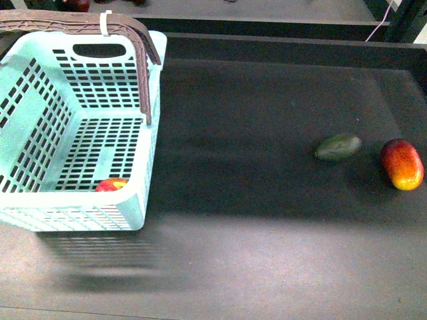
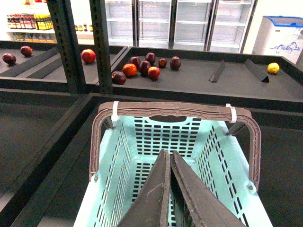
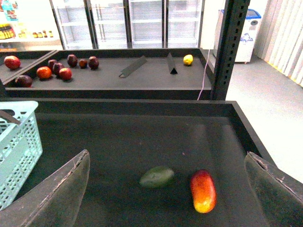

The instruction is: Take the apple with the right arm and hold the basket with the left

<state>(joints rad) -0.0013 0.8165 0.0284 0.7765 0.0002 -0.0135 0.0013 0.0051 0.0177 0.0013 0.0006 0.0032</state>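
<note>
The apple (image 1: 111,185) already lies inside the basket (image 1: 137,200), low at the left of the front view. The left claw (image 2: 169,163) is clenched above the basket, gripping nothing, so the basket could slide. The right claw (image 3: 165,189) hangs released over the avocado (image 3: 157,176) and oval fruit (image 3: 203,190) on the counter (image 1: 253,100), and could seize the wrong fruit.

mint-green slotted basket (image 1: 143,200), brown handles; red-yellow apple (image 1: 111,185); dark green avocado (image 1: 338,147).
</note>
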